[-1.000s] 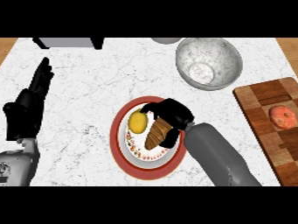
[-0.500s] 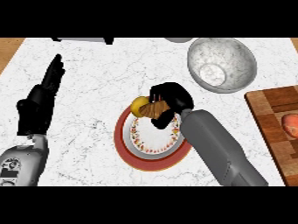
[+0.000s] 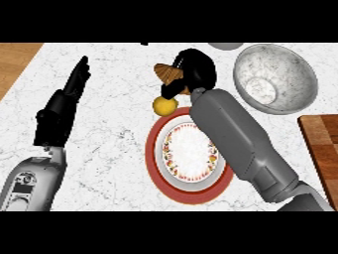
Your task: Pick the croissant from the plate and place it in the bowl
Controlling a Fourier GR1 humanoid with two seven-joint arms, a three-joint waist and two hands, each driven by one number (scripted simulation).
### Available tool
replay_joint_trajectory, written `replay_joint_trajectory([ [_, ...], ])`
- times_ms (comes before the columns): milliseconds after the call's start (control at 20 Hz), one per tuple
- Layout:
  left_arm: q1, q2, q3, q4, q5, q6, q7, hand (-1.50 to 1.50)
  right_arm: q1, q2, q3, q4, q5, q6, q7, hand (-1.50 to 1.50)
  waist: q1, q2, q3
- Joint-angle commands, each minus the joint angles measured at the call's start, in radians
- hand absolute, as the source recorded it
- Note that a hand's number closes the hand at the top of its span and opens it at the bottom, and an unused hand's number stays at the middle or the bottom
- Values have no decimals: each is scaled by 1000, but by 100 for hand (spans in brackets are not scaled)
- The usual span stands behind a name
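Flaky croissant (image 3: pixel 169 73) now off the red-rimmed plate (image 3: pixel 159 163), pinched in curled right hand (image 3: pixel 193 69) beside speckled bowl (image 3: pixel 275 78).

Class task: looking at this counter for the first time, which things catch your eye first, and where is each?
The right hand, above the counter's upper middle, curls round a brown croissant, left of the grey bowl. Below them sits a red-rimmed plate with a yellow fruit at its upper edge. The left hand rests open at left.

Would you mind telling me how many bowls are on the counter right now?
2. A large grey bowl sits at the counter's far right, beside the right hand. A second bowl shows only its rim at the top edge; the rest is cut off.
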Motion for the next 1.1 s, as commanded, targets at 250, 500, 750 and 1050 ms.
replay_joint_trajectory([
  [250, -40, 2, 11, 33, 2, -4, 20, 0, -232, 0, 95, 96, 103, -373, 421, 150, -2, -5, -3],
  [500, -29, -14, 8, 68, -18, 22, -17, 0, -324, 0, 148, 194, 173, -437, 600, 150, -31, 0, -3],
  [750, -22, 17, 46, 70, -12, 20, -22, 0, -350, 0, 141, 269, 217, -542, 625, 150, -77, -4, 0],
  [1050, -20, 30, 80, 64, 0, 27, -9, 0, -340, 0, 112, 356, 262, -665, 625, 150, -123, -12, 1],
])
